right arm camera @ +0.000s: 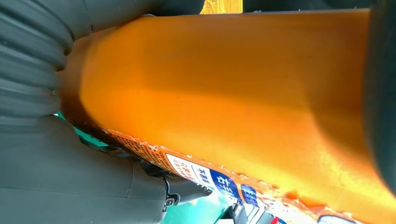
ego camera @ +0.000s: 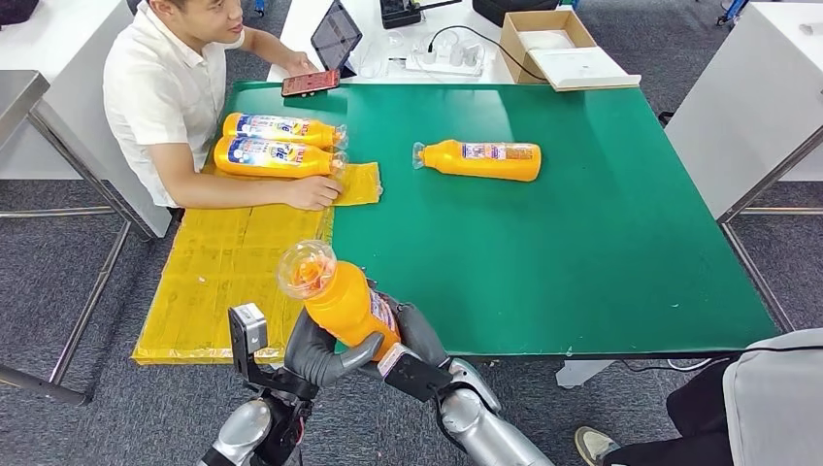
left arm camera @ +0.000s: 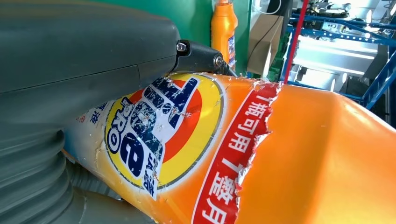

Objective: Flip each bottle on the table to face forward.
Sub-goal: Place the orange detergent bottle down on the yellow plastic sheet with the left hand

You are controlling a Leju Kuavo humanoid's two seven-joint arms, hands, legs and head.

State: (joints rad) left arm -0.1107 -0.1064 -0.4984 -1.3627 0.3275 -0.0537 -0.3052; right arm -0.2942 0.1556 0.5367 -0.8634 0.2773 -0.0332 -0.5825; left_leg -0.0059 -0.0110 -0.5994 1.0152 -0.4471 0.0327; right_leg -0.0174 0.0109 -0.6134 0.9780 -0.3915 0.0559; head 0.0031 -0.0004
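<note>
- Task judged partway: two bottles [ego camera: 279,143] at upper left of the head view, side by side with printed labels up, beside a person's forearm [ego camera: 243,190] on the yellow mat [ego camera: 215,282]; probably already turned
- One more lying bottle [ego camera: 480,159] on the green table [ego camera: 582,252], upper middle of the frame, cap to the left, a strip of label along its upper side; cannot tell whether facing right, likely still to be handled
- Held bottle [ego camera: 342,299] at lower centre, lifted off the table edge, clear cap [ego camera: 306,269] tilted up and to the left toward the camera; flip judged under way, setting down still left
- Left hand [ego camera: 315,354] closed round the lower body of that bottle from the left, thumb across its front; in the left wrist view, the torn round logo label [left arm camera: 159,135] pressed right against the grey hand cover
- Right hand [ego camera: 419,340] wrapped against the same bottle from the right; in the right wrist view, plain orange wall [right arm camera: 224,88] held tight between thumb and dark fingers
- Both hands gripping, neither spread
</note>
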